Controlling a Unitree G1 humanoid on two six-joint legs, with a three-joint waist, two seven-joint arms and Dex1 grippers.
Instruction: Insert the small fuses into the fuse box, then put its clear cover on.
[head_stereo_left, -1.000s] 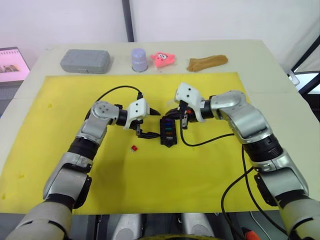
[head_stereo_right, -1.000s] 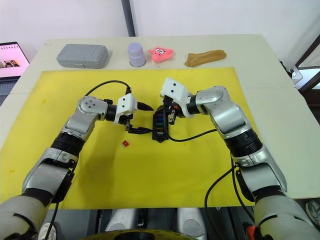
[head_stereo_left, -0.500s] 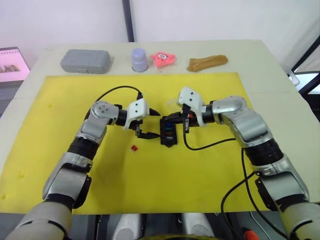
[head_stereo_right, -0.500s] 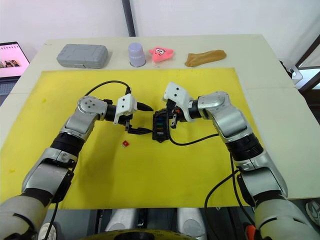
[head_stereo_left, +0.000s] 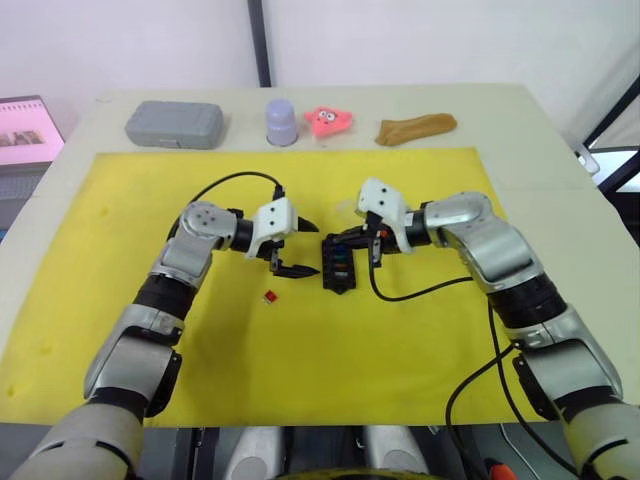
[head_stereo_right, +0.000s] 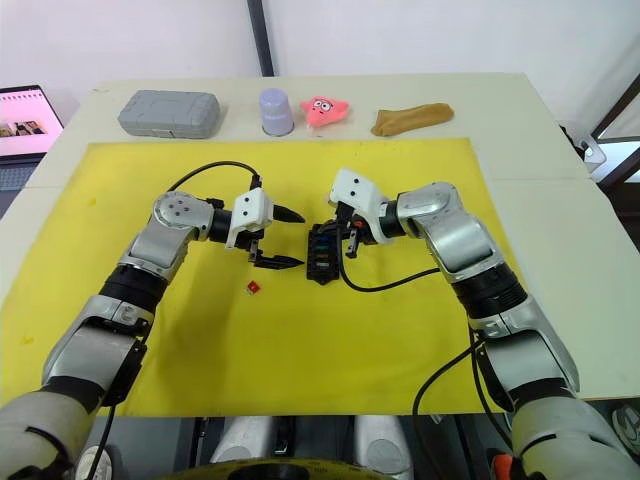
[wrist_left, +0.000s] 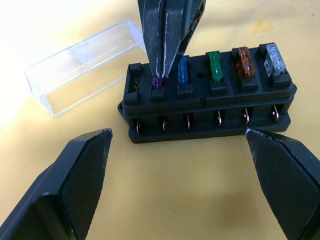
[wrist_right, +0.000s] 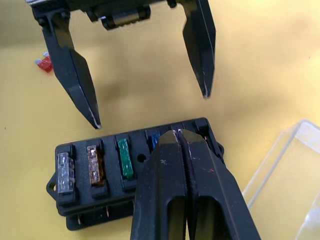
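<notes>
The fuse box (head_stereo_left: 336, 267) is lying near the middle of the yellow mat (head_stereo_left: 400, 350) that is covering most of the table (head_stereo_left: 520, 130). Both arms are reaching in toward it from either side.

The right gripper (wrist_left: 159, 82) is pressing its two black fingers tightly together over a small purple fuse (wrist_left: 157, 83) that is sitting in the second slot from one end of the box. Beside it in the same row, a blue fuse (wrist_left: 183, 70), a green fuse (wrist_left: 214, 65), an amber fuse (wrist_left: 243, 56) and a pale grey fuse (wrist_left: 274, 59) are standing in their slots. The end slot next to the purple one is looking empty.

The left gripper (head_stereo_left: 296, 247) is hovering just beside the box with its fingers spread wide, gripping nothing.

The clear cover (wrist_left: 82, 65) is lying on the mat just beside the box, on its far side from the robot, open side hard to make out. A red fuse (head_stereo_left: 268, 296) is lying loose on the mat, nearer the robot and apart from the box.

Along the far edge of the table, a grey case (head_stereo_left: 174, 123), a lilac cup (head_stereo_left: 281, 120), a pink toy (head_stereo_left: 328, 119) and a brown piece (head_stereo_left: 415, 127) are sitting in a row.
</notes>
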